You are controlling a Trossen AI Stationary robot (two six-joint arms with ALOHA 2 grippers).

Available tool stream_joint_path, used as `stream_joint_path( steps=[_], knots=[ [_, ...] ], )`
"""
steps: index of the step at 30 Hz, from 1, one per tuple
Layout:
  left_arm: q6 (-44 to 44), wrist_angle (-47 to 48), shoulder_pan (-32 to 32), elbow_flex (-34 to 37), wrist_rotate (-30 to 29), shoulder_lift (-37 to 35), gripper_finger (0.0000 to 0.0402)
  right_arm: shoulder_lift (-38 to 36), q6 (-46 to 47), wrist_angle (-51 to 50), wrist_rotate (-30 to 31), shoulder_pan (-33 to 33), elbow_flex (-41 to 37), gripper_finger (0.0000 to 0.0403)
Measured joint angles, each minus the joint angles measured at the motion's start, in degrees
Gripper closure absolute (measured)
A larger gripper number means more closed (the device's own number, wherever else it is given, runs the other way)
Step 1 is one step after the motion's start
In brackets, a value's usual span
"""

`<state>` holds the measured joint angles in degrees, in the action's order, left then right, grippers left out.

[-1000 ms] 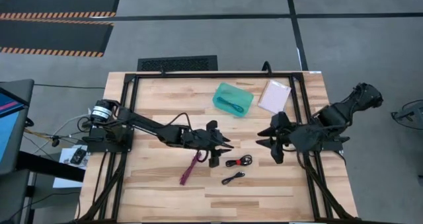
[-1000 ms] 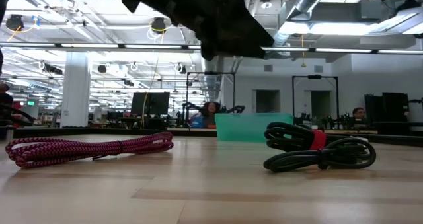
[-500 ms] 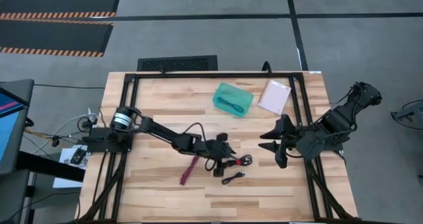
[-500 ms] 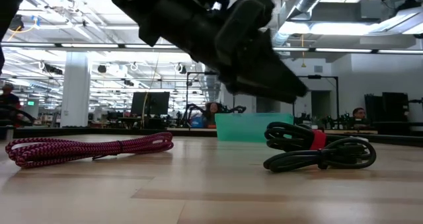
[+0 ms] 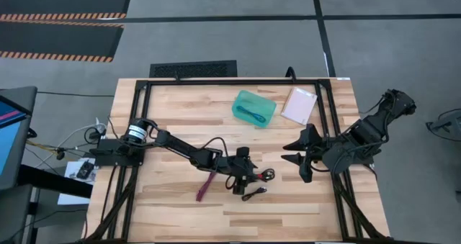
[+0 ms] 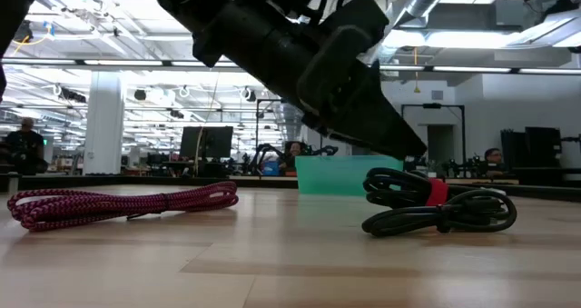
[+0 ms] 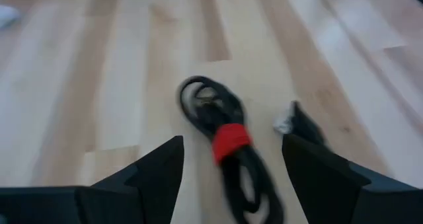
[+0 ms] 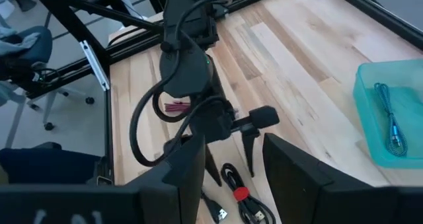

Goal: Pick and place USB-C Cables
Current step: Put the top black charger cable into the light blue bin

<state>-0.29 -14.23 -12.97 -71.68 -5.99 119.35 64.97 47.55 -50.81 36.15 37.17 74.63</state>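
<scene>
The black cable with a red band lies flat on the wood; in the left wrist view this cable shows between my open fingers. My left gripper slants down over it, and I see no touch. The all-black cable lies just nearer, the magenta cable to the left. The light blue cable rests inside the teal tray. My right gripper hovers open to the right.
A pale pink packet lies right of the tray near the far edge. A black frame runs around the table top. Bare wood spreads along the near edge. Beyond the table the low view shows an office hall with people far off.
My left gripper has swung toward the table's right and near edge and dropped low, tipping down onto the black-and-red cable. The right arm has stayed nearly in place. The cables have not moved.
</scene>
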Motion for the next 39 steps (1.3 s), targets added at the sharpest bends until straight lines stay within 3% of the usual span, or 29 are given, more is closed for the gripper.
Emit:
stream_joint_path(
  steps=[14,18,24,25,33,39],
  knots=[
    [-0.1,5.1,1.0,-3.2,1.9,5.6,0.0166,0.0,0.7,0.4,0.1,0.0,0.0,0.0227],
    [-1.2,6.8,2.2,-3.5,3.0,5.8,0.0224,0.0,0.7,0.4,0.1,0.0,0.0,0.0230],
    [-4.0,8.8,4.0,-3.5,7.0,5.7,0.0369,0.0,1.1,0.4,0.2,0.0,0.0,0.0230],
    [-4.3,8.9,4.3,-3.5,7.7,5.7,0.0378,0.0,1.1,0.4,0.2,0.0,0.0,0.0230],
    [-3.3,12.1,5.2,-3.0,10.0,2.2,0.0379,0.0,0.2,-3.4,0.7,-0.2,0.0,0.0230],
    [-3.3,12.7,6.3,2.2,8.5,-10.8,0.0379,0.0,0.6,-4.5,1.9,-0.1,0.0,0.0230]
  ],
)
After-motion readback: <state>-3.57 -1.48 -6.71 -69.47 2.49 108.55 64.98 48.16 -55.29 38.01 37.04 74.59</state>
